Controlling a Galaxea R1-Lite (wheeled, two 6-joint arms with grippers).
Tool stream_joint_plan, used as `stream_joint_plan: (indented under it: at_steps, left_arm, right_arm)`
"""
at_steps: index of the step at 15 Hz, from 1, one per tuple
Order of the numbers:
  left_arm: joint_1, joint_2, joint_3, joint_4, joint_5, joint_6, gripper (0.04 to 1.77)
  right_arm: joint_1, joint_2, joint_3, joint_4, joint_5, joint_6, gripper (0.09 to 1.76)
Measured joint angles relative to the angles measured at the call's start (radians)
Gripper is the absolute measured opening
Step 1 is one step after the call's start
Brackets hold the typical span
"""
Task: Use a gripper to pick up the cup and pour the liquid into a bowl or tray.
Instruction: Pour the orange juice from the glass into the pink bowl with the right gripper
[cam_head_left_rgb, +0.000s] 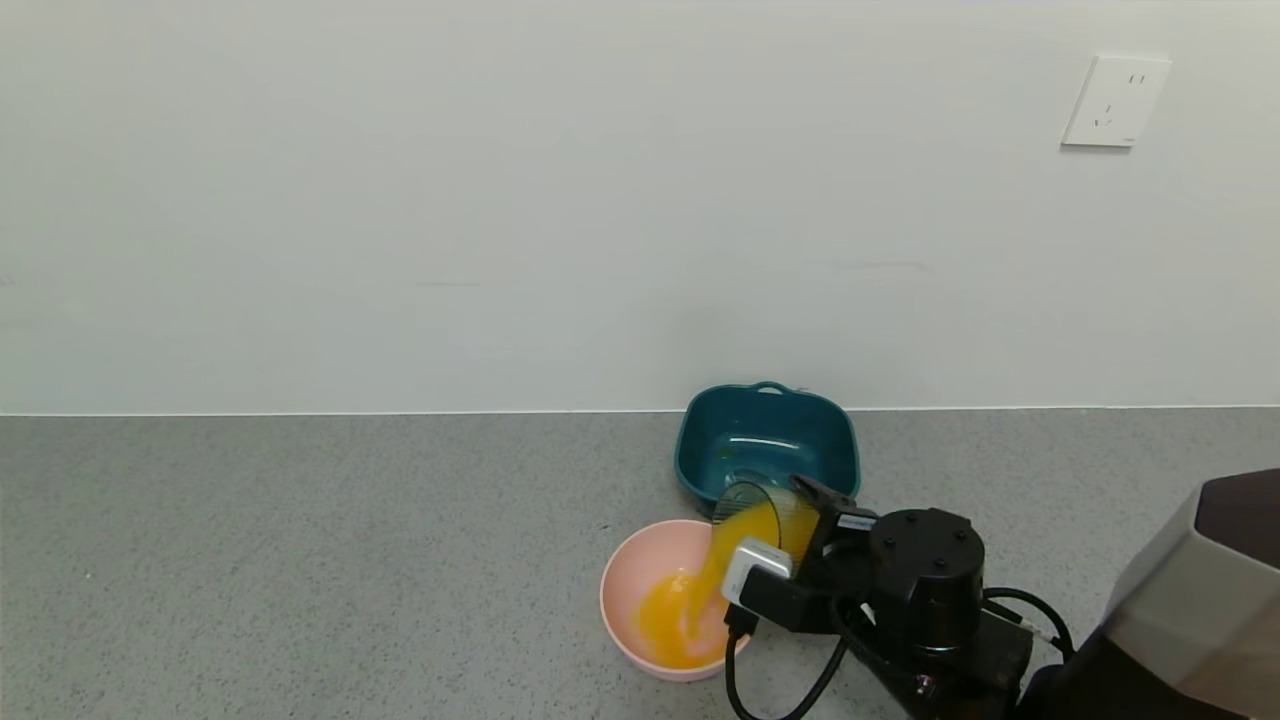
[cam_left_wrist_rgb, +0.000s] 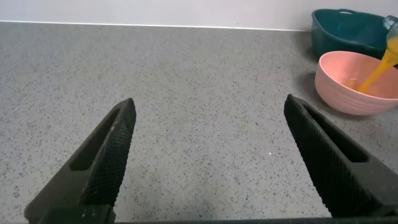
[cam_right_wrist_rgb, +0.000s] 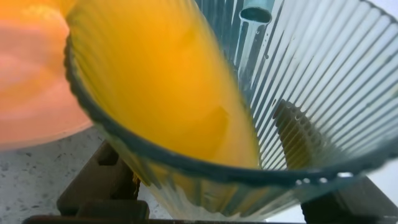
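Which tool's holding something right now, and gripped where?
Right tool grips the cup by its ribbed sidewall, tipped over the pink bowl. Left tool holds nothing.

No legible text, label, brand or number on anything in view.

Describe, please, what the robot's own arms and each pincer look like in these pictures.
The right arm is matt black, with a round capped joint, a small white rectangular block near the right pincer, and glossy black cables looping beneath. A grey and dark brown housing sits at the edge. The left pincer has two long black tapered fingers with finely textured inner pads and recessed slots.
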Motion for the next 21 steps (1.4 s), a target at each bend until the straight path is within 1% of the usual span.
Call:
stream_joint_plan:
  at_steps: [2,6,13,21]
  left_arm:
    - [0.000,0.000,0.000,0.000,0.000,0.000,1.72]
    - [0.000,0.000,0.000,0.000,0.000,0.000,1.72]
    - [0.000,0.000,0.000,0.000,0.000,0.000,1.72]
    - [0.000,0.000,0.000,0.000,0.000,0.000,1.72]
  right_arm:
    - [0.000,-0.001,-0.003,-0.003,-0.010,-0.021,1.38]
    - [0.008,-0.001,-0.006,-0.006,-0.063,-0.065,1.38]
    - [0.009,-0.009,-0.014,-0.010,-0.067,-0.127,1.38]
    - [0.009,-0.015,-0.048,-0.005,-0.069,-0.230,1.38]
